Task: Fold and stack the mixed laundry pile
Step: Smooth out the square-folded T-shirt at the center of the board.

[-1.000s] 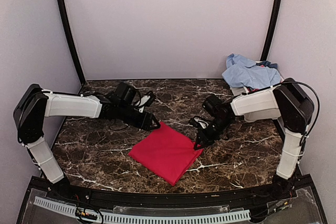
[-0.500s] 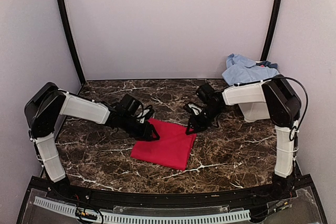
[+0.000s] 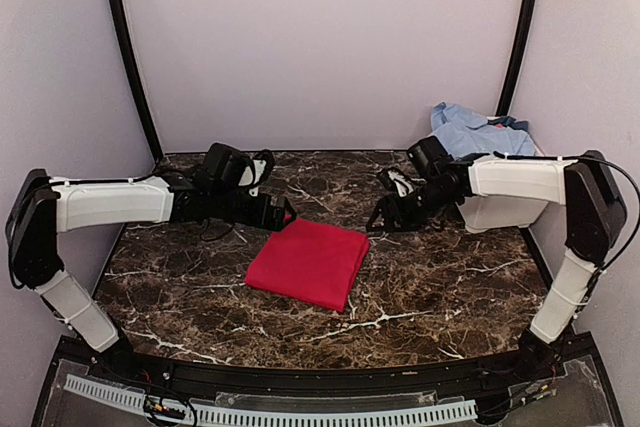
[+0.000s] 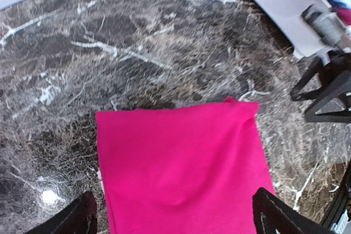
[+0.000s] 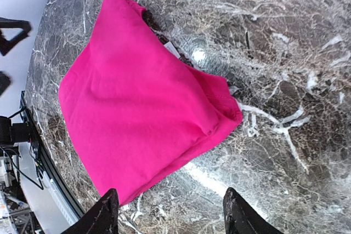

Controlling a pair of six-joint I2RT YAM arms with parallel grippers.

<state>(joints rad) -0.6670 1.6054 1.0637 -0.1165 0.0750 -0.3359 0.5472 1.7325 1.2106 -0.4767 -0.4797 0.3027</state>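
A folded red cloth (image 3: 308,263) lies flat on the marble table (image 3: 180,287), in the middle. It looks pink in the left wrist view (image 4: 181,168) and the right wrist view (image 5: 137,108). My left gripper (image 3: 283,215) hovers open just behind the cloth's far left corner, with nothing between its fingers (image 4: 82,216). My right gripper (image 3: 378,219) stands open off the far right corner, also with nothing in it (image 5: 173,215). The rest of the laundry pile, a light-blue shirt (image 3: 470,135) over darker pieces, sits heaped at the back right.
A white tub (image 3: 495,212) holds the pile at the back right, partly behind my right arm; its corner shows in the left wrist view (image 4: 279,9). Black frame posts (image 3: 130,57) and pale walls close in the sides and back.
Both grippers opened and let go of the red cloth, then drew back toward the far side. The cloth shifted back and now lies folded and flat.
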